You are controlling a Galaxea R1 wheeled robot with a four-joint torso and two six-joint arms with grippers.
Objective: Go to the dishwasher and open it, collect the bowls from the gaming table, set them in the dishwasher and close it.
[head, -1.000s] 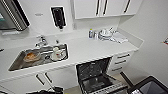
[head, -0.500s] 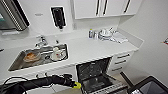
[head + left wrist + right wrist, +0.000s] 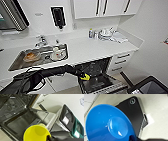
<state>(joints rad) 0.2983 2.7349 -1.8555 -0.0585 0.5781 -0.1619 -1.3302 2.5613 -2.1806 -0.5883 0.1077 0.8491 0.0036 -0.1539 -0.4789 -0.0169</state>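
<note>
The dishwasher (image 3: 96,68) stands open under the white counter, its door (image 3: 100,83) folded down and the dark inside showing. My left arm reaches in from the left, and the left gripper (image 3: 83,75) is shut on a yellow bowl (image 3: 85,76) above the door. The left wrist view has that yellow bowl (image 3: 36,134) large over the dishwasher door (image 3: 18,122). In the right wrist view my right gripper (image 3: 132,138) is shut on the rim of a bright blue bowl (image 3: 109,124) above the pale floor. The gaming table is out of view.
A steel sink (image 3: 15,65) with dishes in it sits left of the dishwasher. Bottles and crockery (image 3: 106,33) stand at the counter's back right. White drawers (image 3: 122,61) flank the dishwasher on the right. A dark bin (image 3: 150,87) stands at the lower right.
My left arm has come in from the left and carried the yellow bowl rightward to the open dishwasher. The kitchen itself has not changed.
</note>
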